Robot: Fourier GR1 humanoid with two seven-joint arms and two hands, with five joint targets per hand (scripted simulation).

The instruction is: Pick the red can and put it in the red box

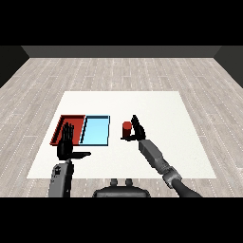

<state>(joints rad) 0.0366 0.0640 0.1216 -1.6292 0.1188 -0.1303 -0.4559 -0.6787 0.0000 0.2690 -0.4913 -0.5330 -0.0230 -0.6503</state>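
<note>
The red can (126,130) stands upright on the white table, just right of the light blue tray (95,130). My right hand (137,128) is right beside the can on its right, fingers straight and pointing up, thumb reaching in front of the can's base; it does not curl round the can. The red tray (63,124) lies at the left, next to the blue one. My left hand (67,143) is raised with straight fingers over the red tray's near edge, hiding part of it, thumb sticking out to the right.
The white table (156,109) reaches well beyond the trays to the back and right. Its front edge runs under both forearms. Around it is grey wooden floor.
</note>
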